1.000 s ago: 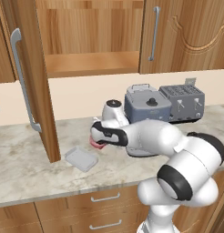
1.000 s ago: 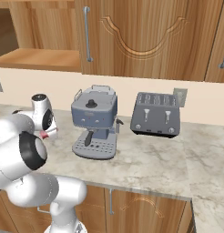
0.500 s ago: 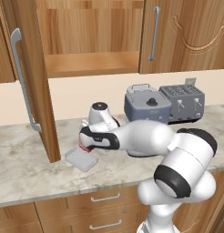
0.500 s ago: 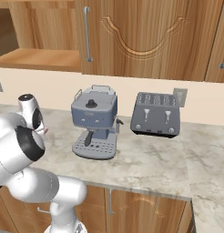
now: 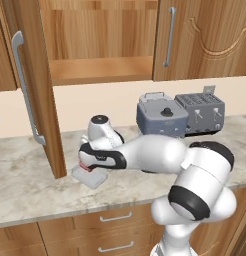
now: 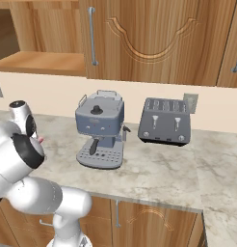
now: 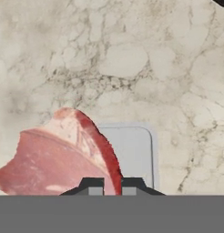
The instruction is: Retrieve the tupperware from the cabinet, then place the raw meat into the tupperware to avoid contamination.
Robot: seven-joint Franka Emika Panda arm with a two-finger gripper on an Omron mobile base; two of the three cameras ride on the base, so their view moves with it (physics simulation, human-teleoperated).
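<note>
My tool (image 7: 112, 186) was clamped on the raw meat (image 7: 59, 157), pinching its thin red edge while the slab hung over the tupperware (image 7: 132, 150) on the marble desk (image 7: 132, 54). I judged the meat soft, floppy and slick, so a hold nearer its thick middle would have been surer. The tupperware looked light and liable to slide. Beyond stood the cabinet (image 5: 25, 90), its door open.

Marble counter (image 5: 30, 185): tupperware (image 5: 90, 176), seemingly flat
</note>
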